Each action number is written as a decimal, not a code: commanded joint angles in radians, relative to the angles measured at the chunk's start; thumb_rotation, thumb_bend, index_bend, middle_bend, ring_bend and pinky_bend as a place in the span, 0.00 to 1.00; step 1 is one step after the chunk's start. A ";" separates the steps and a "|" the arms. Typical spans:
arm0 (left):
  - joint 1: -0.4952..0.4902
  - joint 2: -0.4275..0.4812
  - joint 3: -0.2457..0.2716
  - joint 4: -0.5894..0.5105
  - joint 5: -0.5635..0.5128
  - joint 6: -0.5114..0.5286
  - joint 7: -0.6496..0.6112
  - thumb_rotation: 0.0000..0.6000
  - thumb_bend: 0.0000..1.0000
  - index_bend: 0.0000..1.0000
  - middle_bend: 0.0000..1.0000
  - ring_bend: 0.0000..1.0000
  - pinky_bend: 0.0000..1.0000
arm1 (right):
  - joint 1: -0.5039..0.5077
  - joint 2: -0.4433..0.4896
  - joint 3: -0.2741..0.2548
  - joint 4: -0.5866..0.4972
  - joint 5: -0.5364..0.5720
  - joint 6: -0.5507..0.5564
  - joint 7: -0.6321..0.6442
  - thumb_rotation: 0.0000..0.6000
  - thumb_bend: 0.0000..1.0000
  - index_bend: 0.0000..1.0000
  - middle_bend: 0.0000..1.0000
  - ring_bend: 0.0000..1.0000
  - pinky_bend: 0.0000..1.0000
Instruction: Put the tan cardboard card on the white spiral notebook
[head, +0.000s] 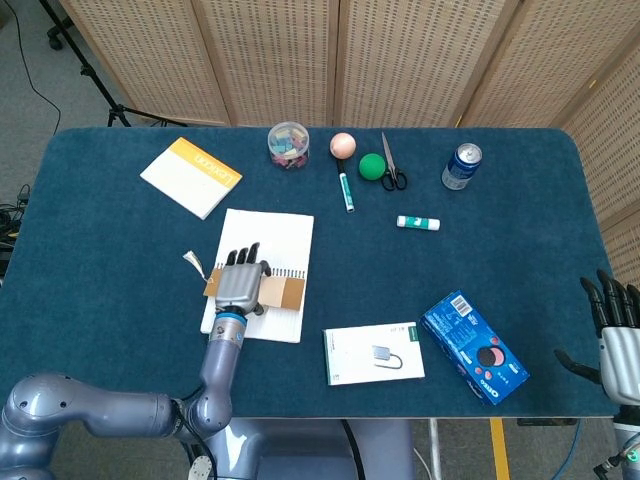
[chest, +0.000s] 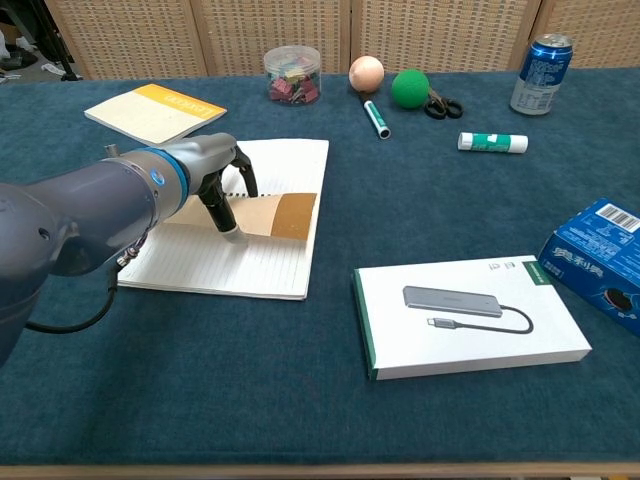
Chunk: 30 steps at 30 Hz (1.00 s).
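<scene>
The left hand (head: 241, 280) sits over the tan cardboard card (head: 283, 292), fingers stretched forward and slightly apart. In the chest view the thumb is against the card's near edge while the other fingers arch above it, so the hand (chest: 222, 180) looks to be pinning or lightly gripping it; whether any finger is tucked under the card's edge cannot be made out from either camera. The card lies across the near part of the white spiral notebook (head: 275, 235), its right end by the notebook's right edge and its left end poking out past the left edge. A small tag on a string (head: 190, 261) lies on the cloth just left of the hand.

The right hand (head: 618, 335) hangs at the table's right edge, well apart from everything, fingers straight and spread, holding nothing; the chest camera does not catch it.

Elsewhere on the blue table (head: 120, 230): a yellow-and-white booklet (head: 192, 176) at the far left, a jar of clips (head: 288, 144), a peach ball (head: 343, 145), a marker (head: 346, 189), a green ball (head: 372, 166) touching scissors (head: 391, 165), a soda can (head: 461, 166), a glue stick (head: 418, 222), a white product box (head: 373, 353) and a blue box (head: 474, 346)
</scene>
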 joint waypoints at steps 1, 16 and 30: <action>0.008 -0.007 0.005 0.010 0.020 -0.012 -0.003 1.00 0.24 0.68 0.00 0.00 0.00 | 0.000 0.001 0.000 -0.001 0.000 0.000 0.001 1.00 0.00 0.00 0.00 0.00 0.00; 0.033 -0.029 -0.019 0.024 0.015 -0.044 0.013 1.00 0.21 0.36 0.00 0.00 0.00 | -0.001 0.006 0.000 -0.004 0.001 0.000 0.007 1.00 0.00 0.00 0.00 0.00 0.00; 0.056 -0.031 -0.032 0.011 0.051 -0.057 -0.013 1.00 0.21 0.11 0.00 0.00 0.00 | -0.003 0.009 0.000 -0.006 -0.001 0.003 0.012 1.00 0.00 0.00 0.00 0.00 0.00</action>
